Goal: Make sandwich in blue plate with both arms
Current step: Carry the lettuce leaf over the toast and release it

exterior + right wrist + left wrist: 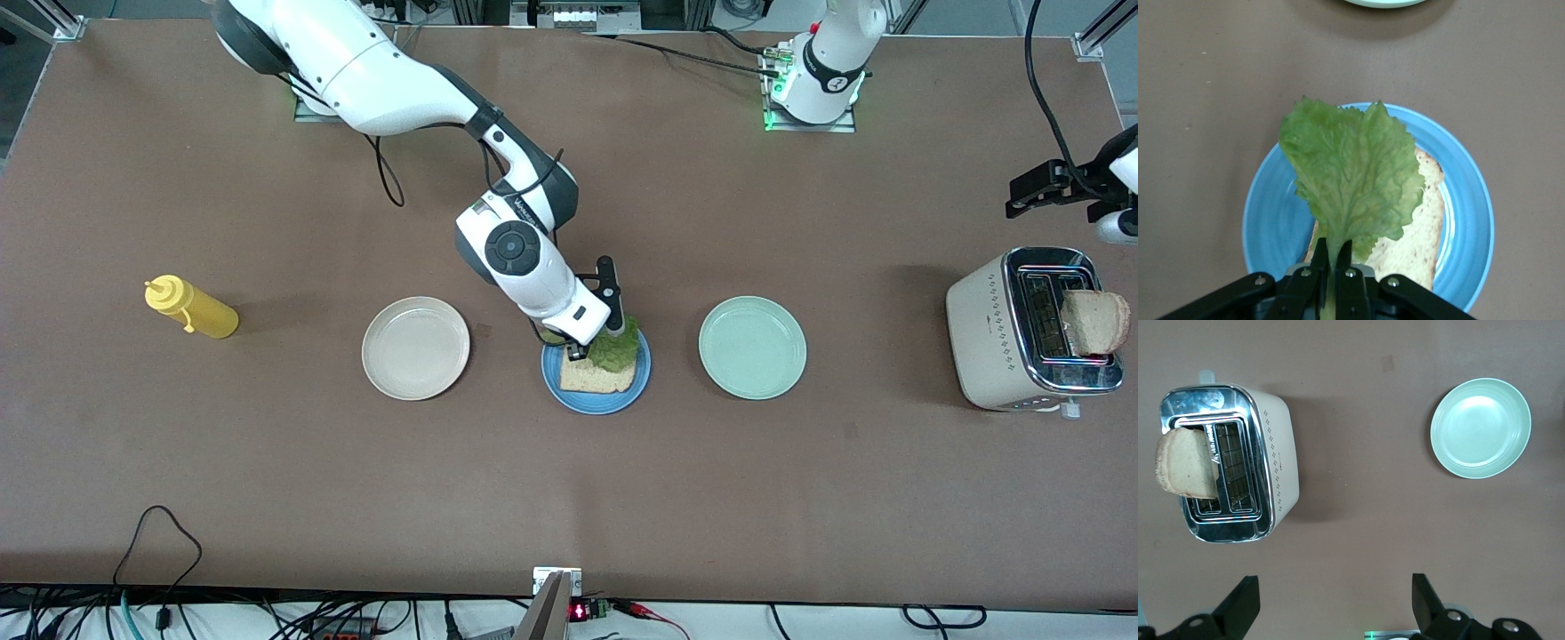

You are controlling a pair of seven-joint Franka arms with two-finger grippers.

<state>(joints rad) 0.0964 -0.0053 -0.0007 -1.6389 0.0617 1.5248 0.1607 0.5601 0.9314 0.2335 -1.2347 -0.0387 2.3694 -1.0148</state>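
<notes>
The blue plate (622, 397) sits mid-table between a cream plate and a pale green plate, with one bread slice (591, 378) on it. My right gripper (580, 354) is shut on the stem of the green lettuce leaf (620, 347) and holds it over the bread. In the right wrist view the lettuce (1351, 177) hangs from my right gripper (1336, 257) above the bread slice (1418, 233) and the blue plate (1271, 213). The second bread slice (1095, 322) stands in the toaster (996, 342), also in the left wrist view (1185, 462). My left gripper (1333, 600) is open and empty, up at the left arm's end of the table.
A cream plate (415, 348) lies toward the right arm's end and a pale green plate (752, 347) toward the left arm's end, the latter also in the left wrist view (1480, 427). A yellow squeeze bottle (191, 308) stands upright beside the cream plate.
</notes>
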